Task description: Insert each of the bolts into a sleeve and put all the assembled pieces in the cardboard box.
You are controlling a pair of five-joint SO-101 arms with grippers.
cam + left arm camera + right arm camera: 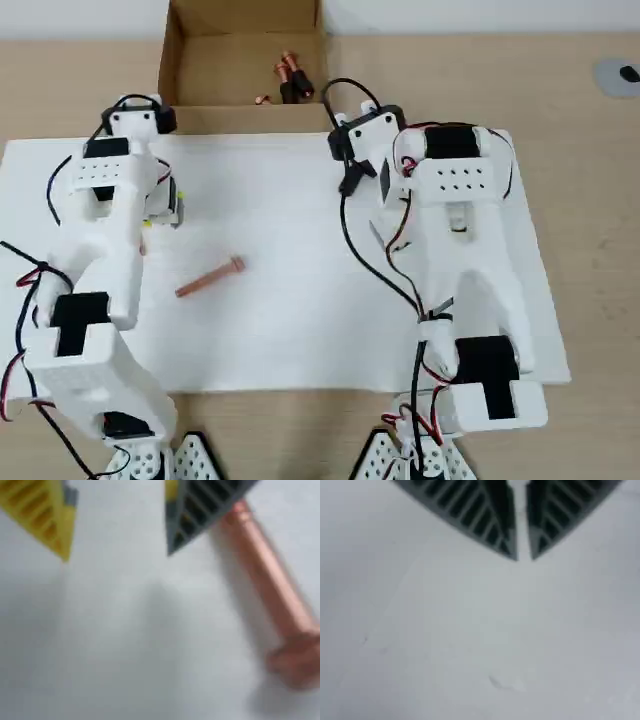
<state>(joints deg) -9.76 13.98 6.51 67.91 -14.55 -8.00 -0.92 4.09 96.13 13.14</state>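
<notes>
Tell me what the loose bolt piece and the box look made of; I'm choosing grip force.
Bolt piece: probably metal, with a copper-coloured, faintly glossy finish; smooth shaft, hex-like head. Box: brown matte cardboard, with folded flaps showing.

Smooth, seemingly metal bolt (pixel 211 277); matt sheet (pixel 300 330)

So the right gripper (pixel 523 556) is basically closed up: its two dark ribbed fingers (pixel 480 510) sit side by side with just a sliver of a gap between the tips. It's hanging over a white sheet (pixel 445 640), which has a tiny scuff (pixel 495 682) on it.
</notes>
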